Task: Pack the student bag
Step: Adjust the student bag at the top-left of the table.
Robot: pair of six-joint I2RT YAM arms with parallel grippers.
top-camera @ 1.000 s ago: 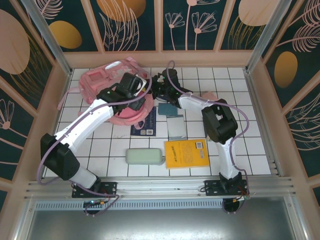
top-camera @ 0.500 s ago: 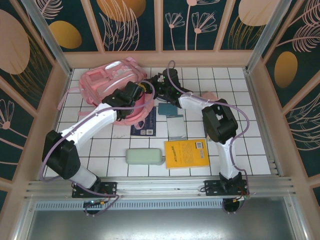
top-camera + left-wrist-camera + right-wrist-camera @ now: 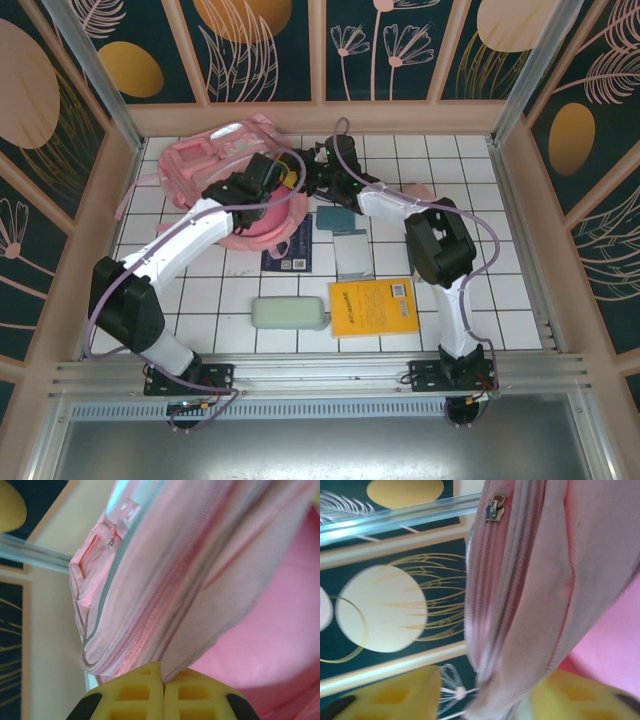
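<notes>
Top view: student bag [image 3: 205, 165] lies upper left on the tiled bench [image 3: 500, 250], with both arms meeting at its mouth, top center.
Left wrist: left fingers [image 3: 131, 694] pinched shut on the bag's zip edge, prob. to hold the opening up.
Right wrist: right fingers [image 3: 395, 697] parted wide, fabric loose btwn them, no grip.

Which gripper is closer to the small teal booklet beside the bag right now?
Right. The right gripper sits at the student bag's opening, just beyond the teal booklet; the left gripper is further to the left, pinching the bag's edge.
</notes>
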